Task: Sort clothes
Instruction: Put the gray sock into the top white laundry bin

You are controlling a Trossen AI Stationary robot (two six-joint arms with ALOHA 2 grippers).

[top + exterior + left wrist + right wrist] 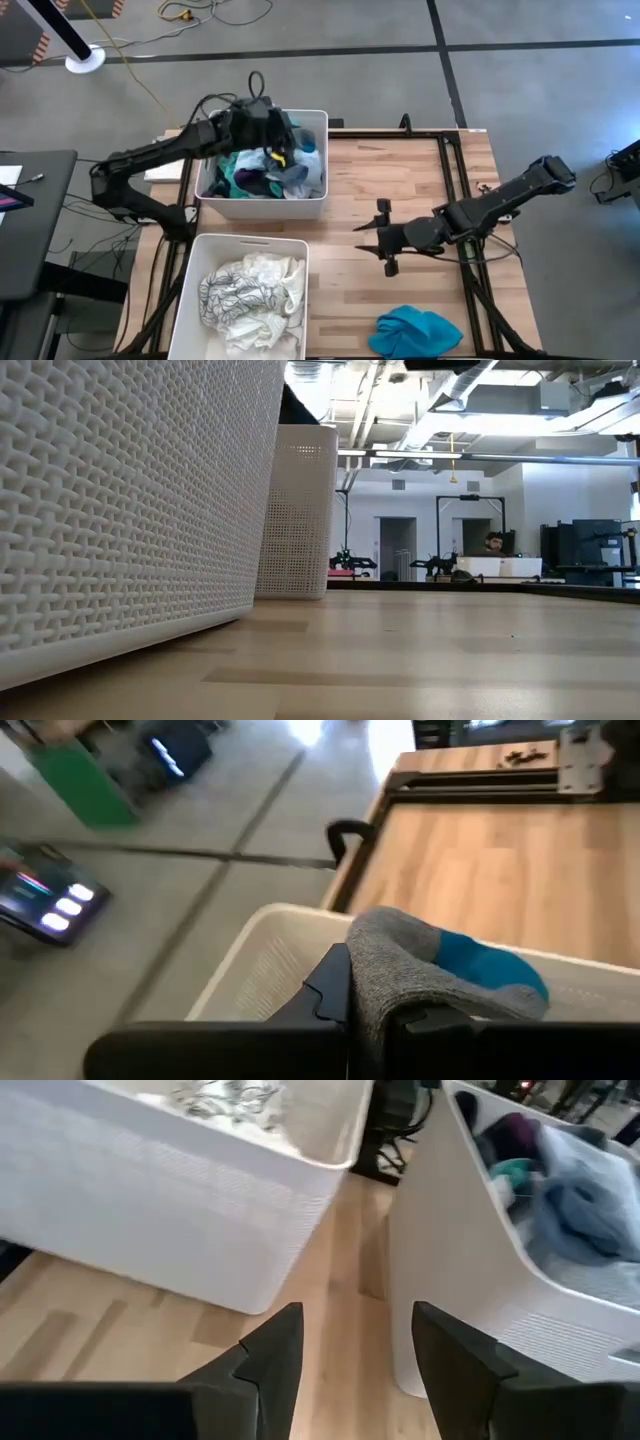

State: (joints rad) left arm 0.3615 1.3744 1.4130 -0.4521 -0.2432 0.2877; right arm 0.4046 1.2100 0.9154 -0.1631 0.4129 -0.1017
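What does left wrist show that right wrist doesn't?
Left wrist only: left end effector shut on a grey sock with a blue toe, over a bin rim.

Right wrist only: open right end effector above the table, the bin of white clothes, coloured clothes in the other bin.

Both: the coloured-clothes bin and wooden table.

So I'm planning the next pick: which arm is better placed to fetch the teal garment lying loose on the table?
The right. Its open tool hangs over bare table near the teal garment, while the left tool is over the coloured-clothes bin, shut on a grey-and-blue sock.
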